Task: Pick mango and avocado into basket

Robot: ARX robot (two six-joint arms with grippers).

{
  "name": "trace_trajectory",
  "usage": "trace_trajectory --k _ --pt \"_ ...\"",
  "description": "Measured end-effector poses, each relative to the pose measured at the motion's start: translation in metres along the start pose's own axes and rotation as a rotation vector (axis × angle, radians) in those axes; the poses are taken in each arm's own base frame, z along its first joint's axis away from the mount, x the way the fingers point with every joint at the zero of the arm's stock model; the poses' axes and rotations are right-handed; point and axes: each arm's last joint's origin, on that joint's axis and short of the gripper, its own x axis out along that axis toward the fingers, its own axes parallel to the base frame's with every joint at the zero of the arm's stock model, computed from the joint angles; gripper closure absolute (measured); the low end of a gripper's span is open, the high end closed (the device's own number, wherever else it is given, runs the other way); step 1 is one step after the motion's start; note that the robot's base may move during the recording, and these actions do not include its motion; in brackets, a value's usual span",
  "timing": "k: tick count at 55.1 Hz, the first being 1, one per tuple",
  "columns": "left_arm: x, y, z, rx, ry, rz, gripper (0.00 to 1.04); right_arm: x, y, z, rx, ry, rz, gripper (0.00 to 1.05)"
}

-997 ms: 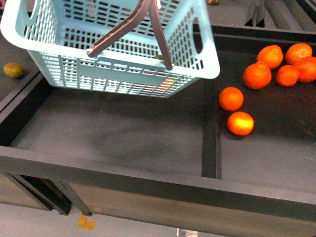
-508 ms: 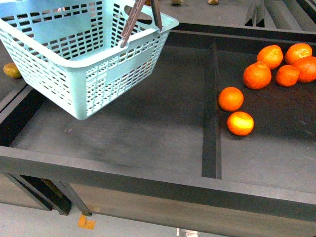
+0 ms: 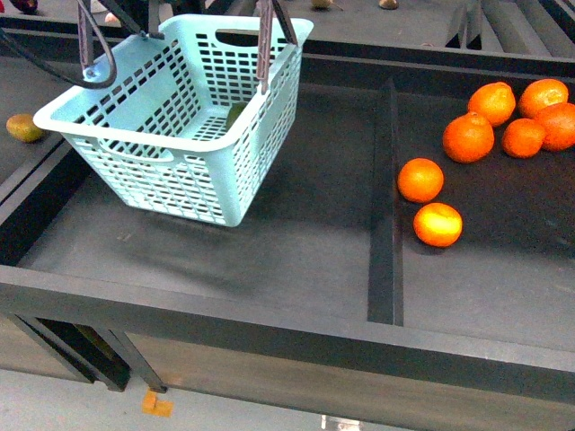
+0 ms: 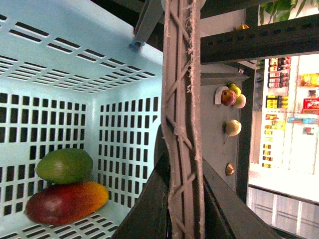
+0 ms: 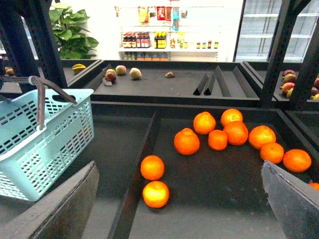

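Teal plastic basket [image 3: 180, 144] hangs tilted, clear of the dark desk [image 3: 269, 242], carried from above by its brown handles [image 4: 182, 124]. Left claw itself isn't visible; the left wrist view looks straight down the handles running out from under it, so it's probably clamped on them, but I cannot tell the jaw opening. Below that claw, in the basket's low corner, mango [image 4: 65, 201] lies touching avocado [image 4: 65, 165], avocado on top. Both fruits already in, so task looks done bar setting down. Handling: basket is light, lattice walls flex, load sits off-centre so it swings and tips; hold stays best at the handle tops where they meet. Mango firm, smooth, rolls; avocado bruises if dropped. Right claw [image 5: 179, 199]: both fingers spread wide at the frame edges, holding nothing. Ahead of it, well apart, tangerines [image 5: 219, 134] lie loose in the desk's neighbouring compartment.
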Motion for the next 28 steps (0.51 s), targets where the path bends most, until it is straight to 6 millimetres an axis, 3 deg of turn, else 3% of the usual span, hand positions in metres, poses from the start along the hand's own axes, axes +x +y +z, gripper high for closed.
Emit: trace_trajectory --k 6,19,28 --pt "0.013 0.015 -0.009 -0.037 0.005 0.004 0.93 0.000 0.000 0.000 0.000 0.000 0.000 0.08" --pt "0.012 0.026 -0.023 -0.001 0.018 0.044 0.93 0.000 0.000 0.000 0.000 0.000 0.000 0.08" --pt "0.013 0.033 -0.026 0.003 0.036 0.087 0.61 0.000 0.000 0.000 0.000 0.000 0.000 0.08"
